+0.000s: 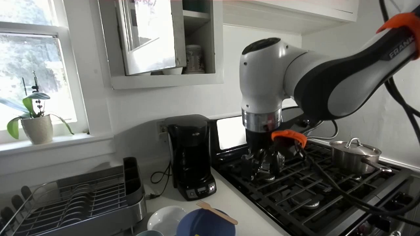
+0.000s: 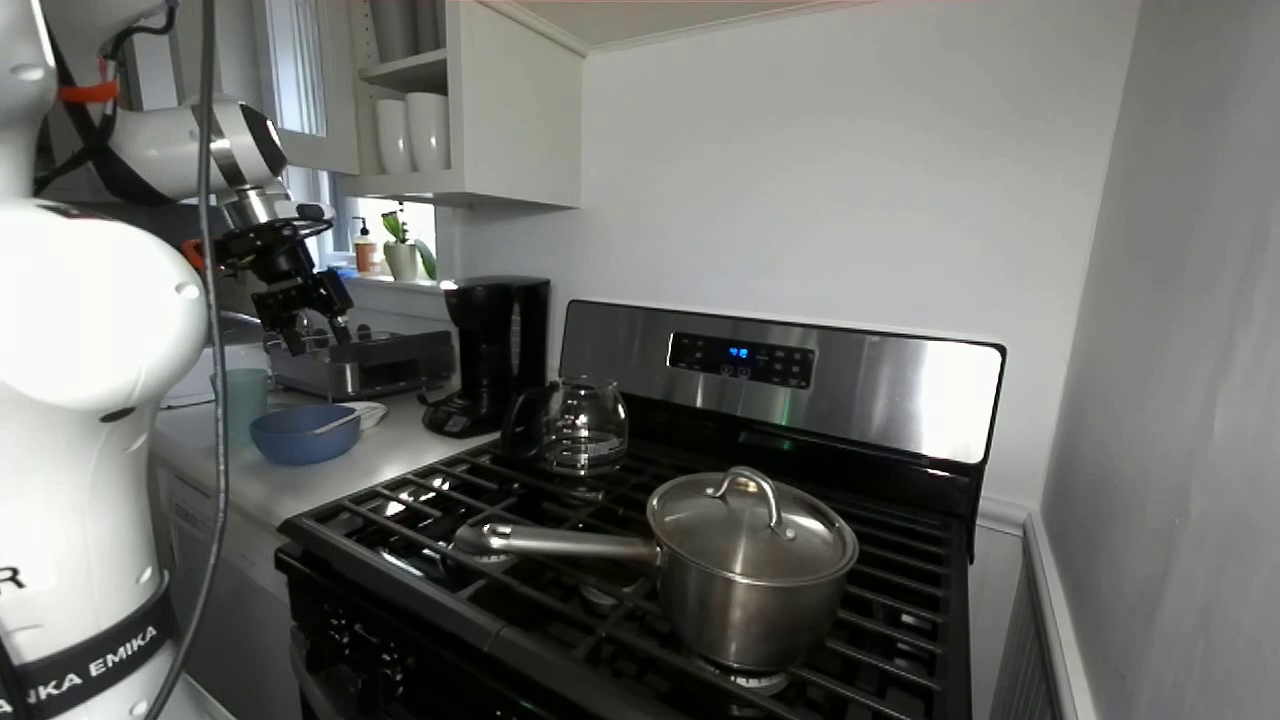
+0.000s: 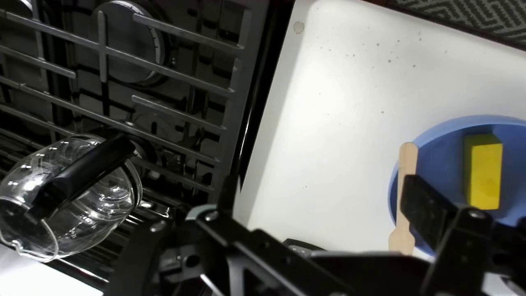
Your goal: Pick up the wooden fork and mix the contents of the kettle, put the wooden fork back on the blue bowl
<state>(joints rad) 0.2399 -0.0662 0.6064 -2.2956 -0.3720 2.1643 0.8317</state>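
Fork (image 1: 218,213) on the bowl (image 1: 206,225), fingers (image 3: 427,207) apart

Your fork lies across the rim of the bowl, on the side nearer the stove (image 2: 630,350). In an exterior view you can see its tines sticking out past the rim towards the coffee maker (image 1: 191,152), while the end of its handle juts over the rim too. The wrist view shows you a yellow block (image 3: 486,176) inside the bowl.

You have the 2 fingers spread wide, with the counter (image 3: 337,102) showing between them. In the wrist view 1 of them sits by the edge of the stove and the other hides part of the fork from you; in both exterior views they hang in the air, apart from the bowl.

Your kettle (image 2: 583,432), glass with a black handle, stands upright on the stove, near the coffee maker. You can't make out what it holds.

Also on the stove, at the side away from the counter, is a saucepan (image 2: 750,615) with its lid (image 2: 745,545) on. A dish (image 1: 166,220) sits on the counter just beside the bowl, and a cup (image 2: 245,395) is near them. You'll find the rack (image 1: 121,218) further along the counter, and a potted plant (image 1: 36,129) at the window (image 1: 19,59).
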